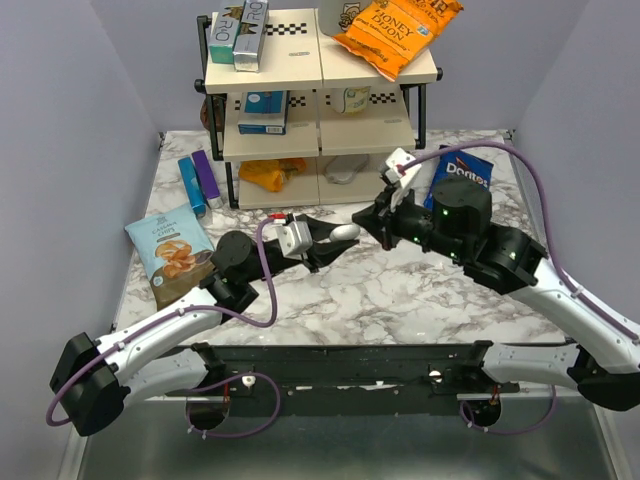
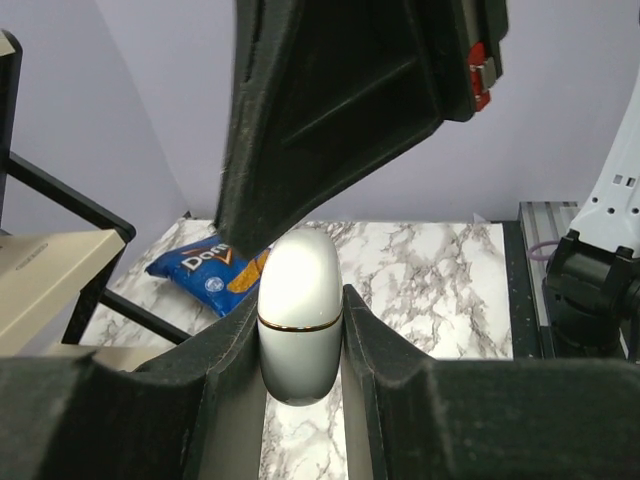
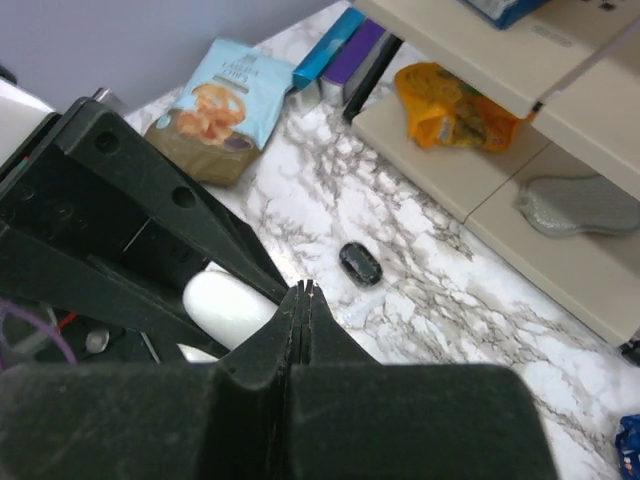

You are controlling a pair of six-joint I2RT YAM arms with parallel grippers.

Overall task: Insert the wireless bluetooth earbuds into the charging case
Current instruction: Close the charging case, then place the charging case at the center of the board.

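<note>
The charging case (image 2: 300, 330) was clamped in the left gripper (image 2: 299, 303). The right gripper (image 3: 306, 295) was pressed closed just beside the case; a small dark object (image 3: 360, 264) lay on the desk (image 3: 450, 300) beyond it.

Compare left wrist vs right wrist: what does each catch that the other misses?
Left wrist only: the thin seam ringing the charging case, with the lid closed, and both fingers of the left gripper pressed against its sides.
Right wrist only: one small black object lying loose on the marble table, plus the chips bag and the orange bag on the lower shelf. The right gripper is shut and empty.
Both: the white charging case in the left gripper, with the right gripper close beside it.
</note>
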